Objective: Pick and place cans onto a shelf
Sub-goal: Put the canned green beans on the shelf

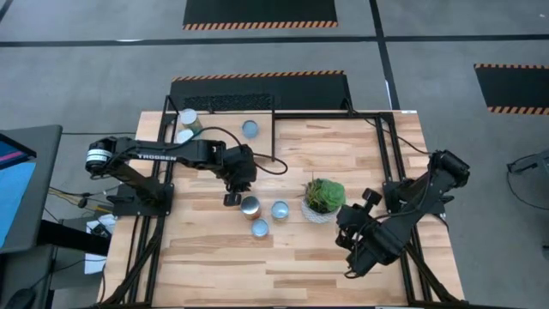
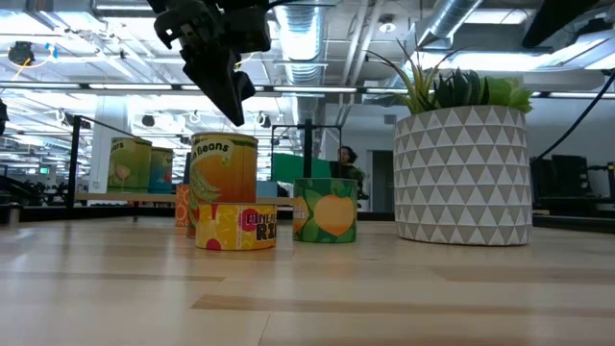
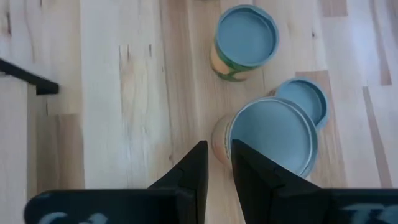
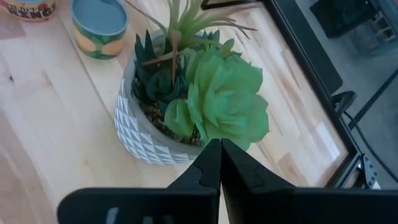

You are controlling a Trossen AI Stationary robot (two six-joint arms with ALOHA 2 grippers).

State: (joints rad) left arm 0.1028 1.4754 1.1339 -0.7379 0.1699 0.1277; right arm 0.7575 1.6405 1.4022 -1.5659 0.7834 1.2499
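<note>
Orange labels on cans [image 2: 235, 207] in low view, silvery tops overhead

Three blue-topped cans stand on the wooden surface [image 3: 124, 93]: the large can [image 3: 270, 137] just beside the slightly parted jaws, a small can [image 3: 305, 99] touching it, another can [image 3: 244, 40] apart.

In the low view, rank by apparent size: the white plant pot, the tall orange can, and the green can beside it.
1. White plant pot, clearly largest.
2. Tall orange can.
3. Green can, smallest.
The pot may stand nearer the camera, which could inflate its apparent size.
</note>
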